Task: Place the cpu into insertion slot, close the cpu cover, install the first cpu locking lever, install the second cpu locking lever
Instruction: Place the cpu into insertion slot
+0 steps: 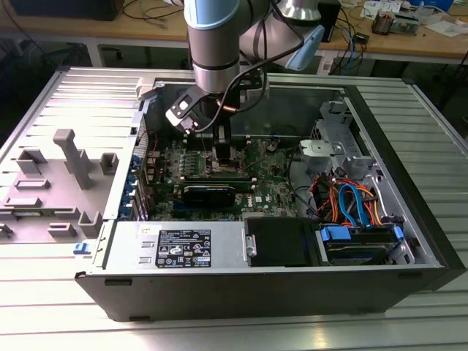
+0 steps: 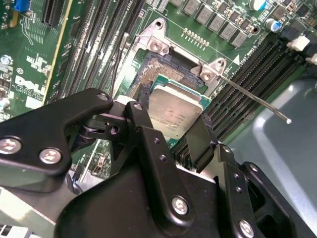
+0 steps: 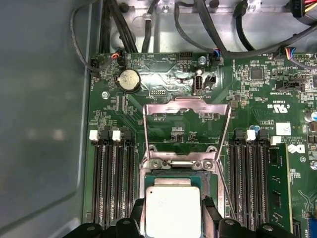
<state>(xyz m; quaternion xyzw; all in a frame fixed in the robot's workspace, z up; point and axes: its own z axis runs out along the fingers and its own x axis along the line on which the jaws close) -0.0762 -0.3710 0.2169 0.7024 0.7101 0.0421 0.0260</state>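
The cpu (image 2: 174, 110) is pinched between the gripper's (image 2: 171, 123) two black fingers (image 2: 142, 130), one on each of two opposite edges, grey metal top facing up. It sits right over the insertion slot (image 2: 151, 74), covering most of it. A strip of the brownish-gold contact field shows past one edge of the chip. Whether the chip is seated or just above the socket I cannot tell from here.

In the first wrist view the cpu (image 3: 173, 203) lies framed by the slot's silver rim, with the gripper (image 3: 173, 214) closed narrowly around it. The cpu cover (image 3: 148, 130) stands flipped open beyond it (a thin silver frame, hinged at the far edge of the socket, green board visible through its cut-out). So the cover is not down over the chip. A thin metal locking lever (image 2: 252, 96) juts out from one corner of the socket, raised and free at its tip.

Long black memory slots (image 3: 111, 183) run on both sides of the socket, and a round coin battery (image 3: 130, 79) sits further up the motherboard (image 3: 257, 99).

From the exterior view, the arm reaches straight down into the open computer case (image 1: 256, 281), with the gripper (image 1: 223, 146) low over the motherboard (image 1: 272, 191). A grey fixture block (image 1: 67, 157) stands on the slatted table (image 1: 439, 146) to the exterior view's left of the case.
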